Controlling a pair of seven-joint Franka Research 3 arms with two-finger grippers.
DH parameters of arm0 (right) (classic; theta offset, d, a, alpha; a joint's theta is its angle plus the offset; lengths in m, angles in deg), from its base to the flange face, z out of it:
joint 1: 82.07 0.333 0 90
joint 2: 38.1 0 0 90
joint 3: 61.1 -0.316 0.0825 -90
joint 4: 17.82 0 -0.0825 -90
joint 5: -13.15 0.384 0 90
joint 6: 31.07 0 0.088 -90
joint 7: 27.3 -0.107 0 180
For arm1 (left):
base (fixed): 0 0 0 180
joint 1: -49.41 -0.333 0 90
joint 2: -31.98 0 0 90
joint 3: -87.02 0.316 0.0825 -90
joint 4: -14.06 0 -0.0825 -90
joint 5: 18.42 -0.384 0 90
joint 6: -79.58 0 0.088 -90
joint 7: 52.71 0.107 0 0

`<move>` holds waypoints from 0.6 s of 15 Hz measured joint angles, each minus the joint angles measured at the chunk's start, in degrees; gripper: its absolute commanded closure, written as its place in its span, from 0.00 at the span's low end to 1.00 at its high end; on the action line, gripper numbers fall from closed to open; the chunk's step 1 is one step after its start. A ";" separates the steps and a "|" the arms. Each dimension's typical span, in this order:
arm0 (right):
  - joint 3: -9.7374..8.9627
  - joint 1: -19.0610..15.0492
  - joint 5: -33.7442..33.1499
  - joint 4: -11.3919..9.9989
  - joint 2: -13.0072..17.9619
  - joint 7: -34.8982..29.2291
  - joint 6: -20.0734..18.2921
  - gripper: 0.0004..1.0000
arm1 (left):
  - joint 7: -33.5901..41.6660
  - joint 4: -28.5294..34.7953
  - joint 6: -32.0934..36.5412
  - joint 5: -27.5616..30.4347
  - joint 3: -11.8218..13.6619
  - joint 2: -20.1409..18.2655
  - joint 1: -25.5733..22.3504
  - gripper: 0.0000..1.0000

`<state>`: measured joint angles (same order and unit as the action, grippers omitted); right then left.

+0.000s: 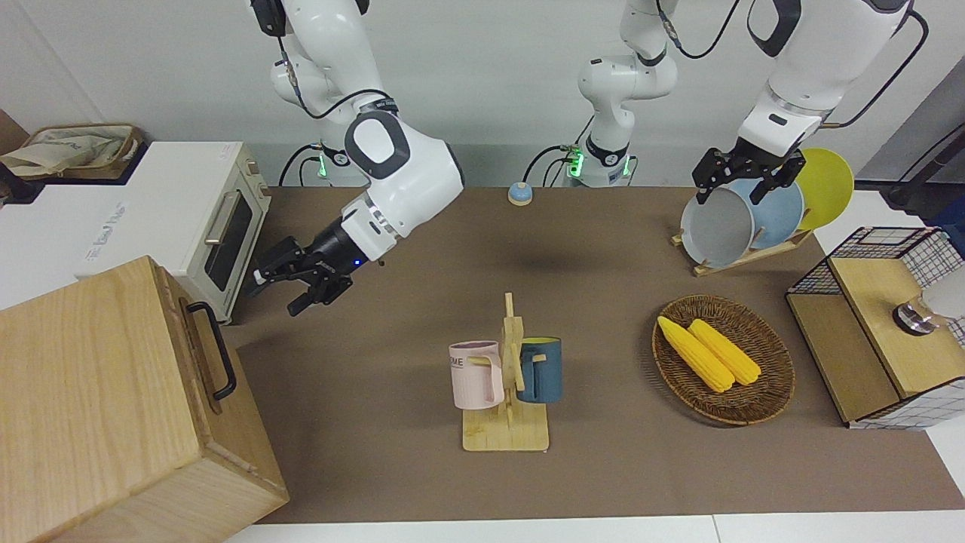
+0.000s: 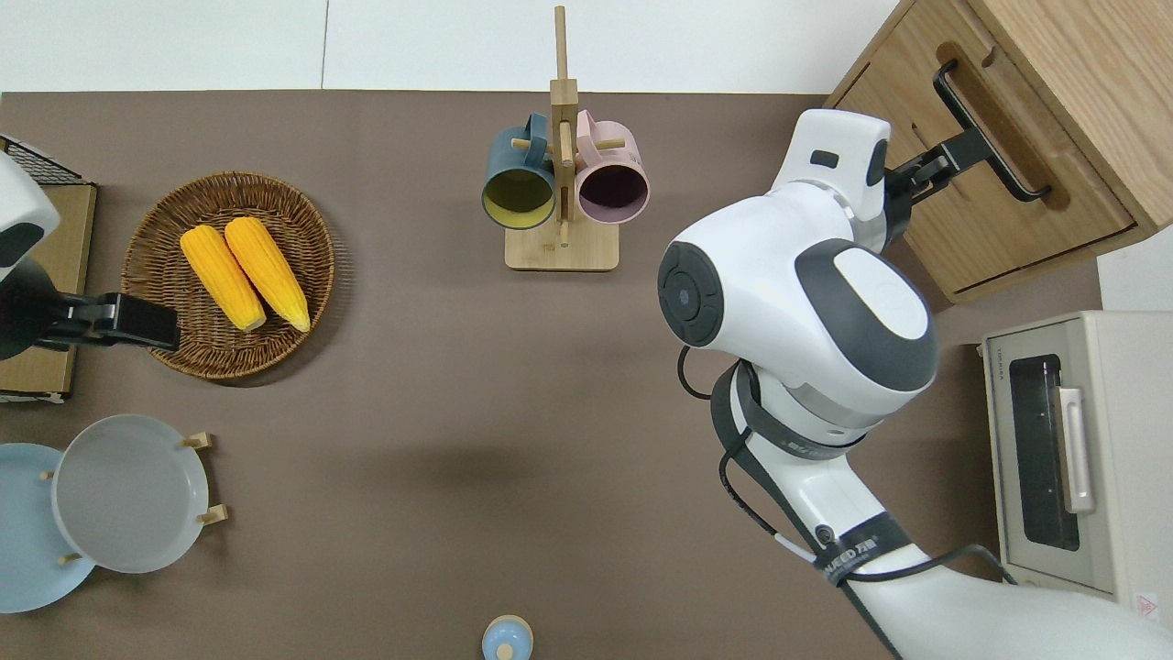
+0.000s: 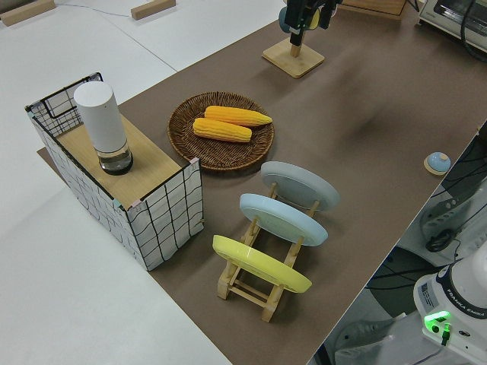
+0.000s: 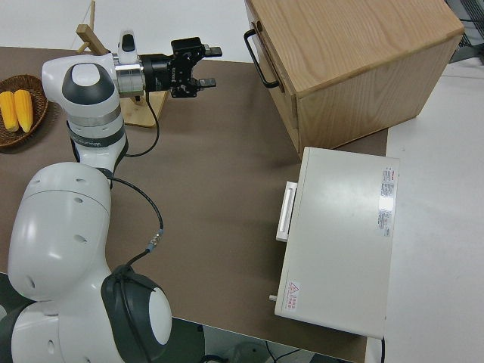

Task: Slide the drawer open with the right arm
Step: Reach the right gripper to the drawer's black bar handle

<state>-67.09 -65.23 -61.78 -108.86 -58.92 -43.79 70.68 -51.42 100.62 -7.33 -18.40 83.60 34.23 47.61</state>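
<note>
Right claw [image 1: 290, 292]: open, fingers spread and turned sideways toward the black handle [image 1: 213, 349] of the drawer [image 2: 985, 197], probably to close round the bar; near it, seemingly not yet touching. Drawer shut in the cabinet [image 1: 90, 392] at the right arm's end. Left arm parked.

The drawer [image 2: 985, 170] — wide, shallow, light wood with a black bar handle [image 2: 990, 128] — sits shut in the pale cabinet [image 1: 98, 407], at the right arm's [image 2: 806, 302] end of the desk.
</note>
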 measured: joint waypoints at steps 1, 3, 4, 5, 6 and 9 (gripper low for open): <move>0.16 -0.06 -1.60 -0.50 -0.57 -0.12 0.02 0.02 | 0.00 0.00 0.00 0.00 0.00 0.00 0.00 0.01; 0.83 -0.32 -4.96 -1.06 -1.86 -0.43 0.07 0.02 | 0.00 0.00 0.00 0.00 0.00 0.00 0.00 0.01; 1.07 -0.57 -6.49 -1.17 -2.37 -0.88 0.09 0.02 | 0.00 0.00 0.00 0.00 0.00 0.00 0.00 0.01; 1.67 -0.86 -8.47 -1.31 -3.12 -1.62 0.14 0.02 | 0.00 0.00 0.00 0.00 0.00 0.00 0.00 0.01; 2.28 -1.00 -9.75 -1.39 -3.71 -2.09 0.19 0.02 | 0.00 0.00 0.00 0.00 0.00 0.00 0.00 0.01; 3.99 -1.51 -12.61 -1.42 -5.40 -3.81 0.50 0.03 | 0.00 0.00 0.00 0.00 0.00 0.00 0.00 0.01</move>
<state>-63.10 -66.75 -74.39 -110.28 -64.32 -47.60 71.18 -51.42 100.62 -7.33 -18.40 83.60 34.23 47.61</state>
